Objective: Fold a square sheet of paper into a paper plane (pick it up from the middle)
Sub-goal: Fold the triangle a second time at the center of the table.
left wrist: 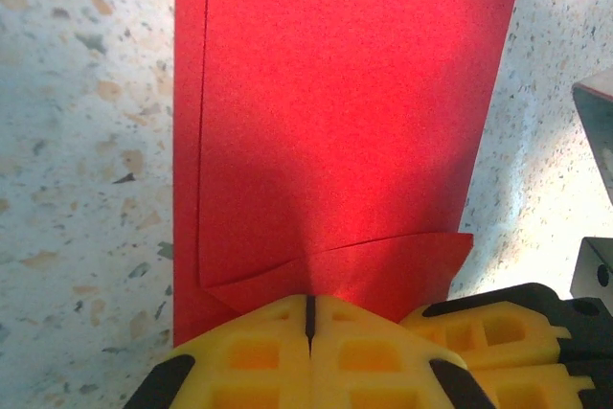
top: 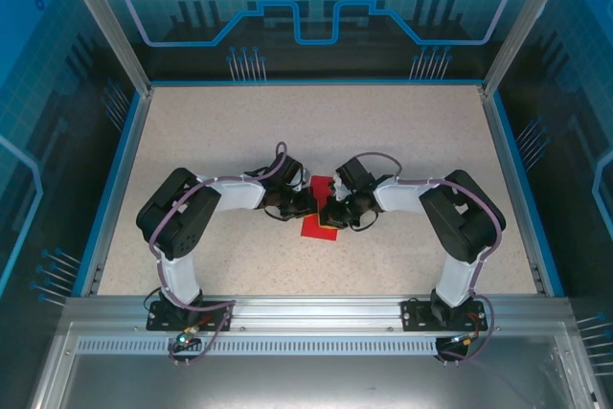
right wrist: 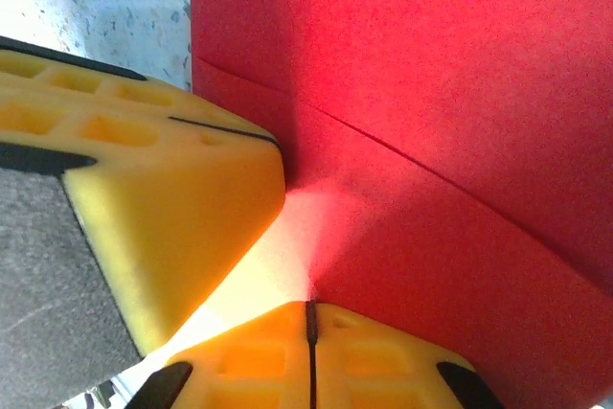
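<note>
You find the square sheet of paper [top: 319, 228] mid-table: bright red, matte and thin, doubled over so a layered edge and a shallow crease show. Your left gripper [left wrist: 308, 318] has its yellow, waffle-moulded fingers [left wrist: 239, 356] pressed together, nipping the paper's near edge. Your right gripper [right wrist: 308, 328] is likewise closed tight on the sheet, just beside the other. The table [top: 239, 131] is pale and speckled, like stone, framed by aluminium rails [top: 306, 308] and blue-lit panels [top: 316, 7].

You will find no legible text, label, brand, number or sign on any surface in view.
</note>
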